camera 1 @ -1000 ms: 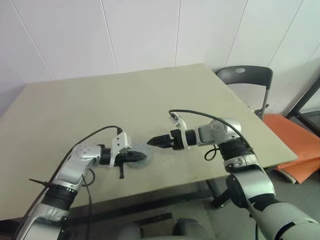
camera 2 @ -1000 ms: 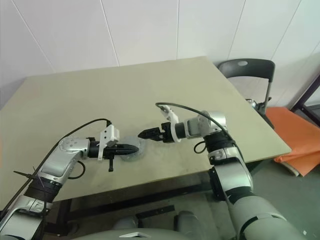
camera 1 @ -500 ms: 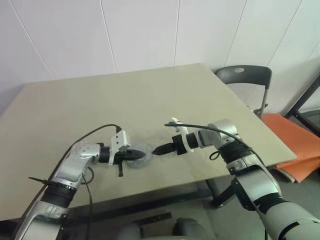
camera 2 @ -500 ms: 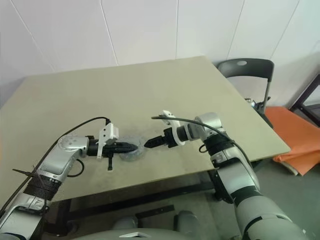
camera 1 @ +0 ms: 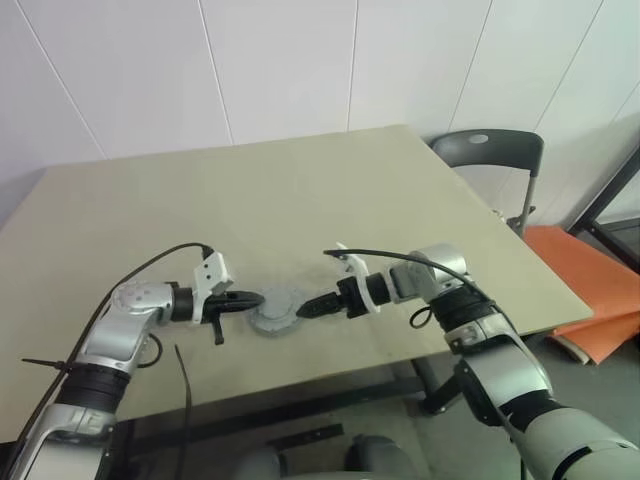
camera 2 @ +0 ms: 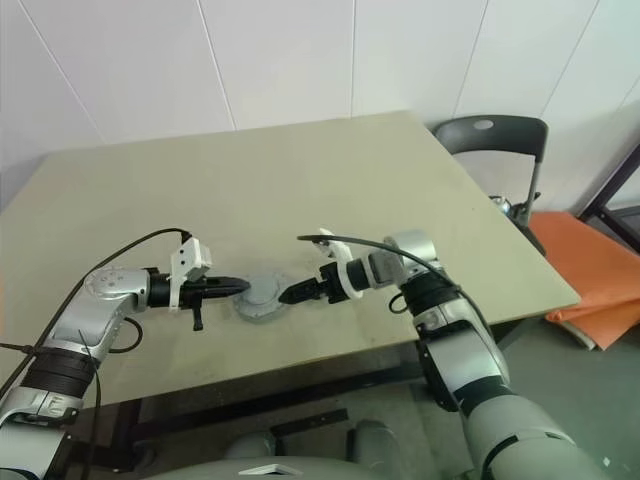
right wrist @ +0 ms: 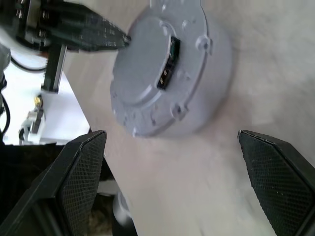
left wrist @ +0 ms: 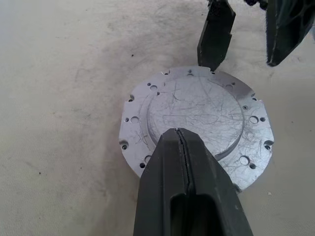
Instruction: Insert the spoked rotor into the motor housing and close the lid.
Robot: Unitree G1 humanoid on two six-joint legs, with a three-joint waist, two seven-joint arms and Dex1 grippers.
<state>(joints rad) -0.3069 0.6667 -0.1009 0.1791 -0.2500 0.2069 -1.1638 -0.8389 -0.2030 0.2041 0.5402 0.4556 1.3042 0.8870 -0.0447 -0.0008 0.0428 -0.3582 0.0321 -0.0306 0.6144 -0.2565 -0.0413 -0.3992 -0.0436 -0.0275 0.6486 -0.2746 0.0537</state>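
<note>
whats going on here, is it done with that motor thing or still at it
The lid already sits on the motor housing, forming one closed grey unit on the table. The left gripper, shut and empty, has its tip over the lid's near edge. The right gripper is open and straddles the unit from the other side, one finger right by the lid's rim. The rotor cannot be seen, presumably shut inside. It looks like finishing touches rather than a new step.
</note>
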